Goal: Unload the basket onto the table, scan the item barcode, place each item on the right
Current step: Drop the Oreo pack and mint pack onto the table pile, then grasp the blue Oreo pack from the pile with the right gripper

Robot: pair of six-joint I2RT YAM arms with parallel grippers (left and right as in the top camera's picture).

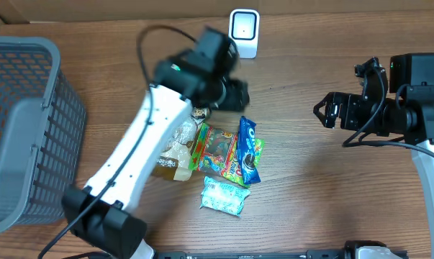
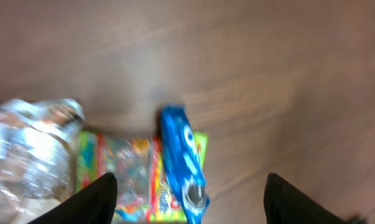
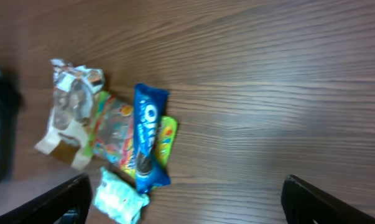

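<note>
**On the wooden surface: four snack packets, one scanner, two arms**

At centre of the surface, a cluster of four packets; uppermost is the blue cookie packet, lying flat with its long side over the right edge of the multicoloured sweet packet; touching the sweet packet's left side, a clear crinkled packet with brownish contents; just below the group, a pale green packet, lying separate or barely touching, which one cannot be told.

At the far edge, the white scanner, upright, apart from the packets.

At the left edge, a grey mesh basket; its contents not visible.

Left end effector: above the surface between scanner and packets; fingers partly open, nothing gripped; its wrist view, blurred, shows the blue cookie packet lying on the surface below the gap, clear of both fingers.

Right end effector: off to the right, well apart from the packets; fingers at full spread, empty; bare wood beneath it.
</note>
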